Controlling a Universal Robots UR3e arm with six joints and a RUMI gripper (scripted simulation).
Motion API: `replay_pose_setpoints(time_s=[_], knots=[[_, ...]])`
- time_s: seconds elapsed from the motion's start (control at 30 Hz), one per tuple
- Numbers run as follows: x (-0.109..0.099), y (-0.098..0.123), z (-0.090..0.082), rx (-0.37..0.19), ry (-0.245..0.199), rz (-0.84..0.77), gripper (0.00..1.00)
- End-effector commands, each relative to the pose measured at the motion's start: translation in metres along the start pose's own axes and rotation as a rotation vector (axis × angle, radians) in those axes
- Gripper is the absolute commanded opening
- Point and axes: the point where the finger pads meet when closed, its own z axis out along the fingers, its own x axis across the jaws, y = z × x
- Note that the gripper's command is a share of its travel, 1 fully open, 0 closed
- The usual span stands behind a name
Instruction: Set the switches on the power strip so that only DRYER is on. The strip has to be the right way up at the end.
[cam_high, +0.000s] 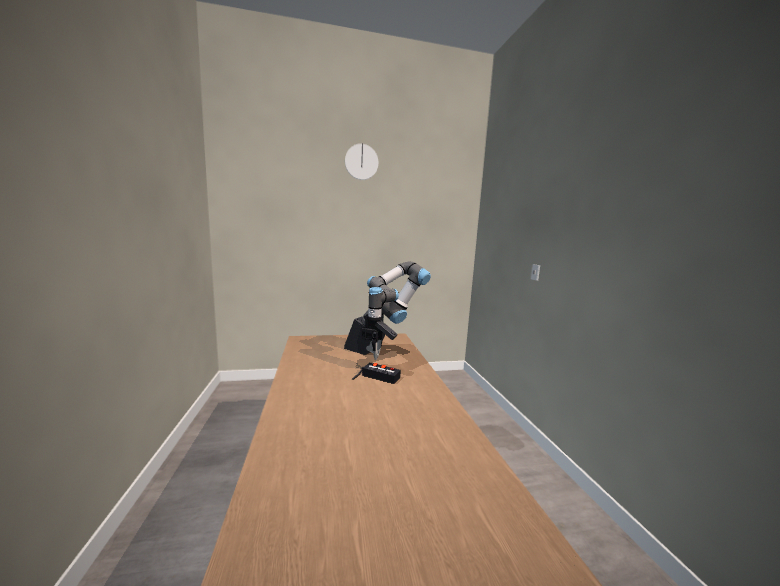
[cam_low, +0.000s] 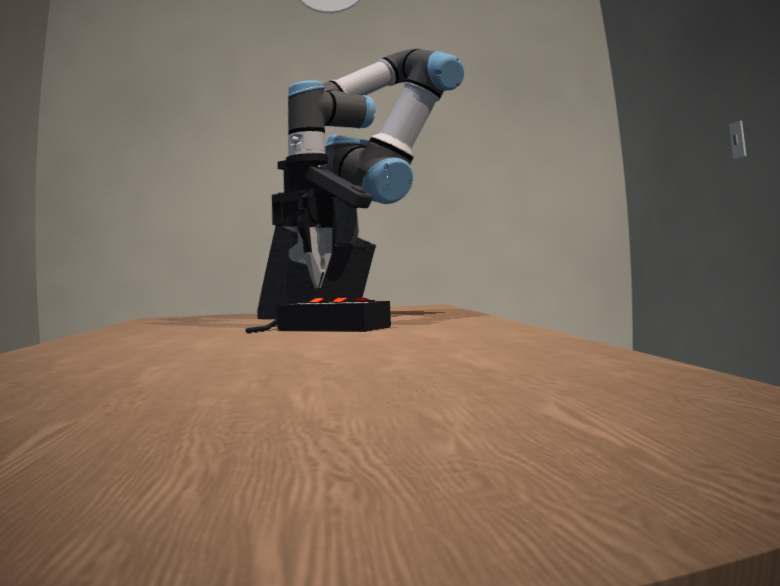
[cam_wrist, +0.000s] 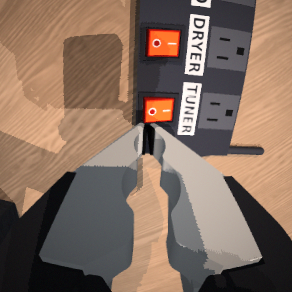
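Observation:
A black power strip (cam_wrist: 192, 70) lies face up on the wooden table, also seen in the top and exterior views (cam_high: 380, 372) (cam_low: 332, 314). Its red rocker switches show on top. In the wrist view the DRYER switch (cam_wrist: 163, 43) and the TUNER switch (cam_wrist: 159, 108) are both red; I cannot tell their on or off state. My gripper (cam_wrist: 147, 126) is shut and empty, with its fingertips just above the strip's end, close below the TUNER switch. It hangs over the strip's left end in the exterior view (cam_low: 319, 280).
The strip's black cord (cam_wrist: 245, 150) (cam_low: 259, 328) leaves its end and runs along the table. The robot's black base (cam_low: 315, 270) stands right behind the strip. The table's far edge is close behind the base.

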Motion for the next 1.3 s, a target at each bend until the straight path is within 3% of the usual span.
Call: replay_pose_setpoints(time_s=[0.0,1.27], knots=[[0.0010,0.0003,0.0051,-0.001,0.002,0.000,0.00],[0.0008,0.0005,0.0116,-0.001,0.002,0.000,0.00]])
